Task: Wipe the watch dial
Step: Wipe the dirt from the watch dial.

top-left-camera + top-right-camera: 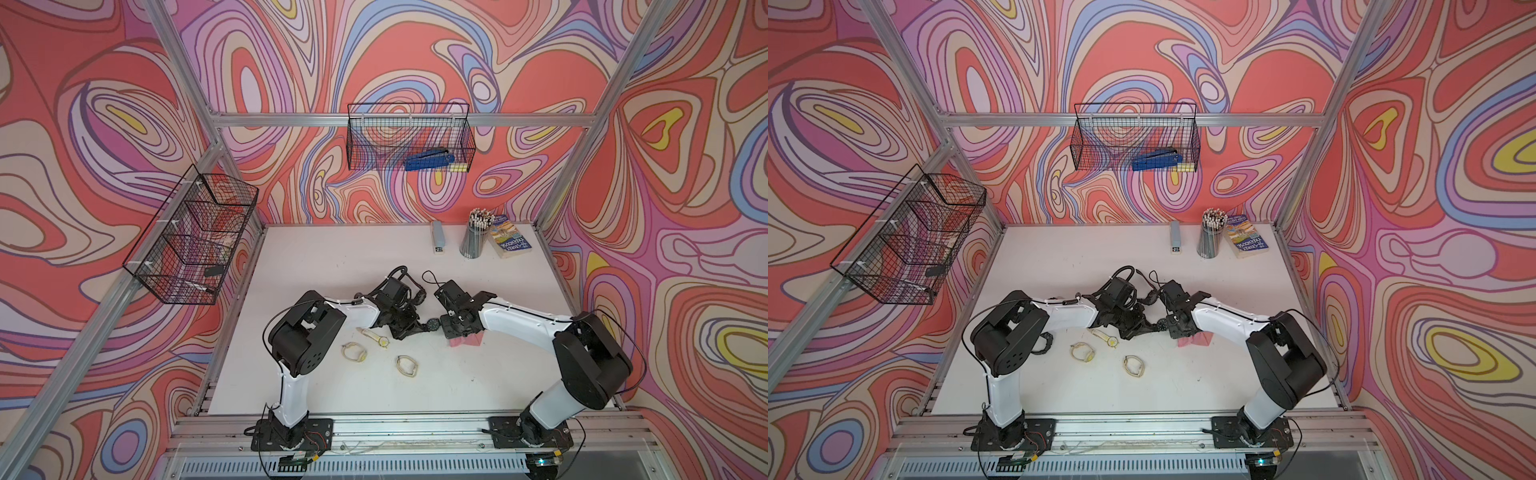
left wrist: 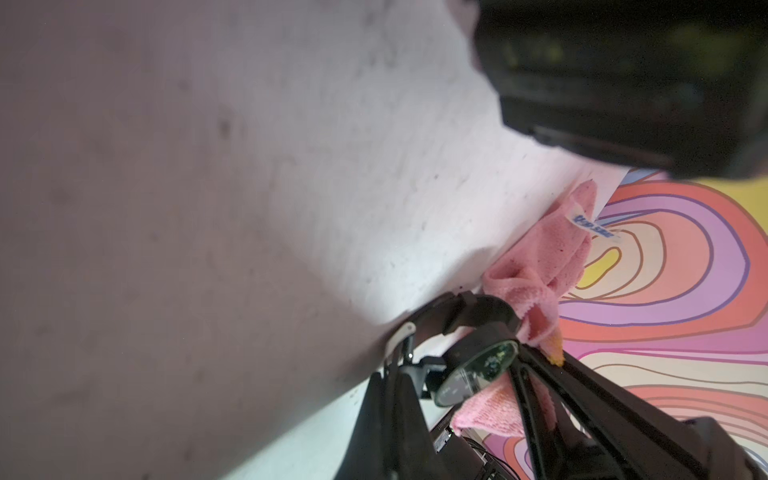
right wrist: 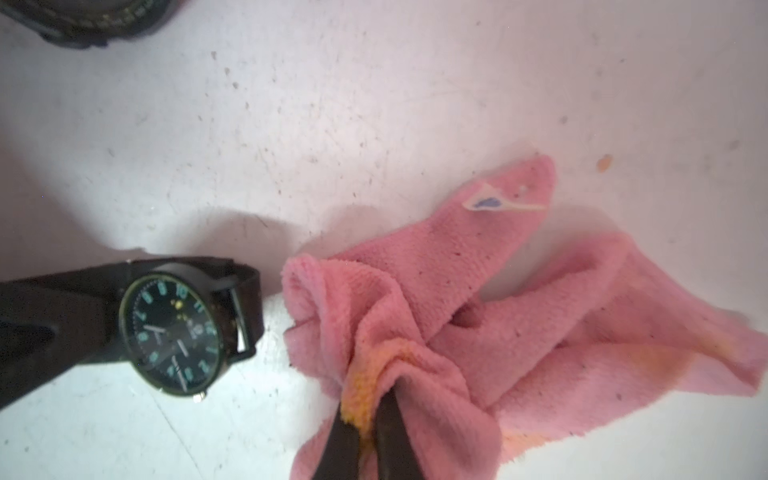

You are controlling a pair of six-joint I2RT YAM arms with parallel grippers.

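Watch (image 3: pixel 172 332) sits mid-worktop (image 3: pixel 374 124) between the two arms, black case, black strap. The left hand (image 1: pixel 417 328) is clenched on the strap on one side of the case. I can't tell whether the case rests on the worktop or hangs just above it. In the left wrist view it looks tilted.

The right hand (image 3: pixel 370 415) is clenched on a bunched fold of a pink microfibre cloth (image 3: pixel 457 291). The rest of the cloth trails loose on the worktop.

Progress: both grasps are made, watch presented, cloth in hand. The cloth's nearest fold is just beside the strap lug but apart from it, with bare worktop showing between. Nothing covers the dial. So no wiping contact at this moment. What is left, as I judge it, is bringing the cloth onto the glass and rubbing across it.

Look of the dial: round, dark face, teal numerals, thin pale hands, crown at the rim, facing up toward the right wrist camera. A small yellow speck sits near the centre toward the top numerals, so it likely isn't clean. The cloth carries a yellow-orange stain right at the pinch point. It is also in the left wrist view, at the fold next to the case.

Pale-strapped watches (image 1: pixel 354 352) lie nearby, untouched.
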